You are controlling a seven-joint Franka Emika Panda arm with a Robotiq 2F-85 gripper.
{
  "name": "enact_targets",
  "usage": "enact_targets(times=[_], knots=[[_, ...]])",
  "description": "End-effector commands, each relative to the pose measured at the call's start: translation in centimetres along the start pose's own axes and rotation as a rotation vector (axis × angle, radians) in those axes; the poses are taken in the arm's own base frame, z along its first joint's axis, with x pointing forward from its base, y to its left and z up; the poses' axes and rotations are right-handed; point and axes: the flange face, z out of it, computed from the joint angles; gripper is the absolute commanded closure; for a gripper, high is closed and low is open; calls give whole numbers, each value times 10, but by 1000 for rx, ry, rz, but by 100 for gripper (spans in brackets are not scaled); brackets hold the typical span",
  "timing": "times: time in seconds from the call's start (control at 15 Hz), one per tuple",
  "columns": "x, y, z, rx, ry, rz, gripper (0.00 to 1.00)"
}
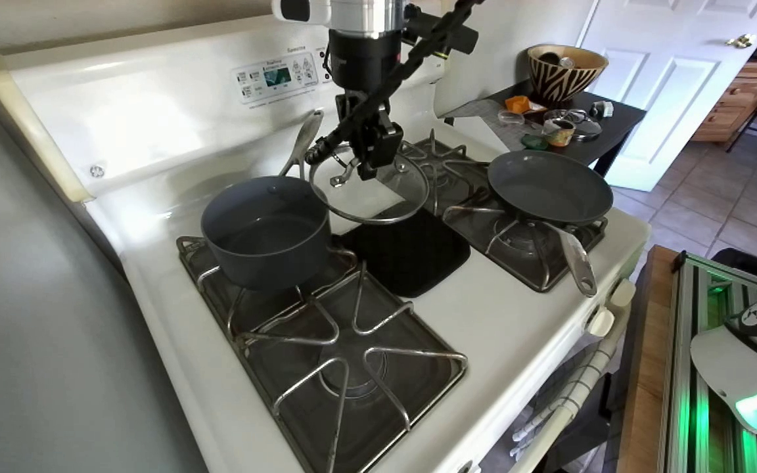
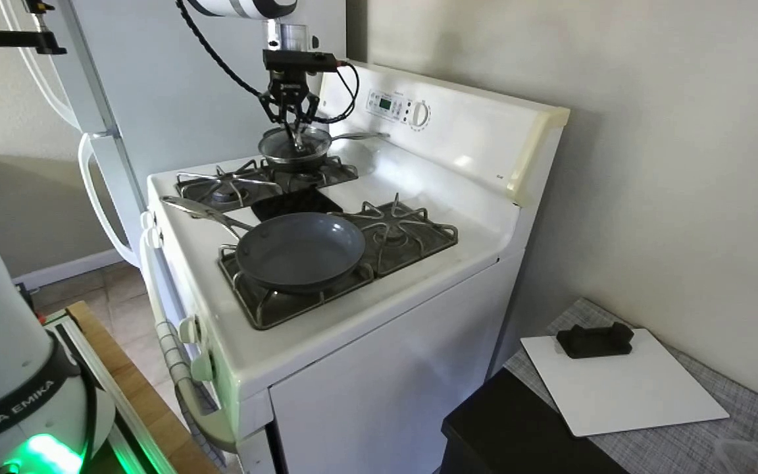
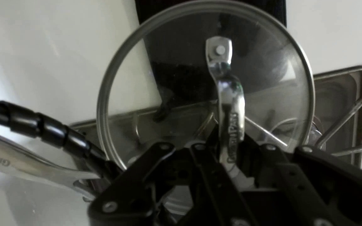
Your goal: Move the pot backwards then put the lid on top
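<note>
The pot (image 1: 267, 240), a deep dark grey saucepan, stands on the back burner, its silvery handle toward the stove's back panel. It is uncovered in an exterior view. My gripper (image 1: 368, 172) is shut on the metal top handle of the round glass lid (image 1: 360, 198). The lid hangs in the air beside the pot, overlapping its rim in that view, and looks tilted. In an exterior view the lid (image 2: 280, 146), under the gripper (image 2: 295, 126), overlaps the pot (image 2: 360, 135). In the wrist view the gripper (image 3: 230, 142) grips the lid (image 3: 193, 81); only the pot's handle (image 3: 27, 166) clearly shows.
A flat shallow pan (image 1: 549, 187) sits on a front burner, its pale handle toward the front edge. A black mat (image 1: 414, 256) lies between the grates. The stove's back panel (image 1: 142, 112) rises behind the pot. A fridge (image 2: 208, 99) stands beside the stove.
</note>
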Motion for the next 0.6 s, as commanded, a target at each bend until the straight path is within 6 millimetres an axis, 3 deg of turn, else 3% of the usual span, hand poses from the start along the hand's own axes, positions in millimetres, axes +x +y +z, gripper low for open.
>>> enact_targets(times=[0.0,0.53], knots=[[19,-4,-23,-15,-17,10,100],[82,2,-45,-33,-12,76,100]])
